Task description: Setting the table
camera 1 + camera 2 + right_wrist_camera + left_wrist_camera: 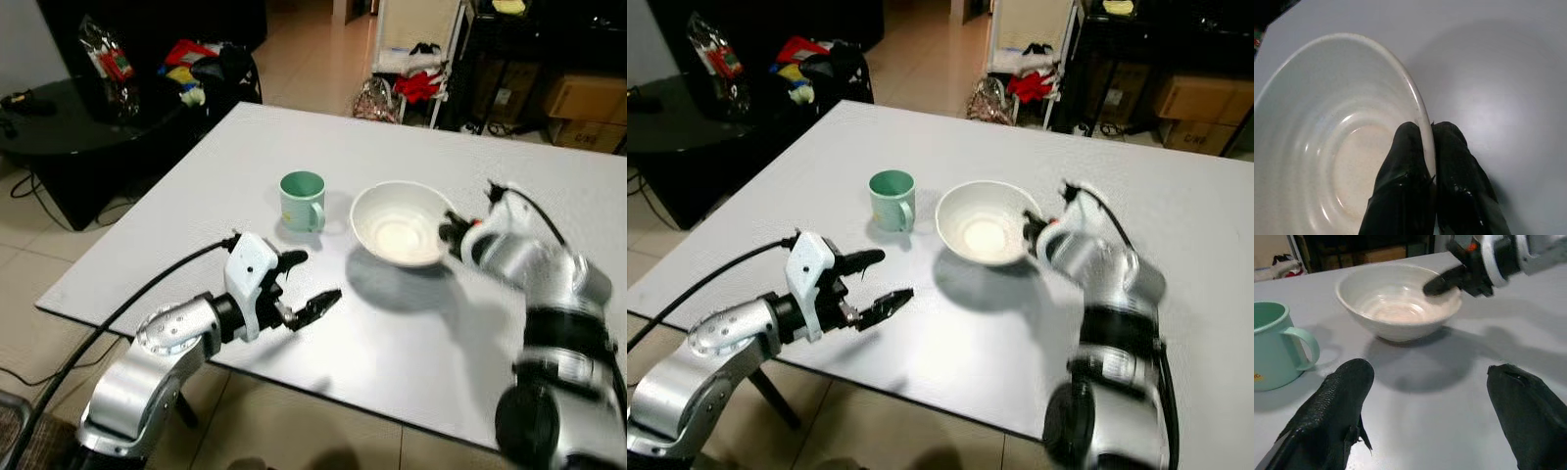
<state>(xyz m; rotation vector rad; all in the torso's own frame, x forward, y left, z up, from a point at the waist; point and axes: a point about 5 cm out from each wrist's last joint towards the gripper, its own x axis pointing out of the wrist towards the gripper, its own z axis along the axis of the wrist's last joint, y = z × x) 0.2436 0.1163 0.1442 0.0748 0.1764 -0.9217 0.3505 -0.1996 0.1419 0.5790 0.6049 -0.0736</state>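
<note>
on the table, right gripper pinching bowl rim, left gripper open near mug

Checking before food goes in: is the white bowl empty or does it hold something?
Empty. The white ceramic bowl shows only its bare ringed bottom; the right gripper pinches its rim.

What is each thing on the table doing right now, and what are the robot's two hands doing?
White bowl: upright, empty, rim pinched by the right gripper, still on the table.
Green mug: upright on the table, beside the bowl.
Right gripper: shut on the bowl's rim.
Left gripper: open, holding nothing.
</note>
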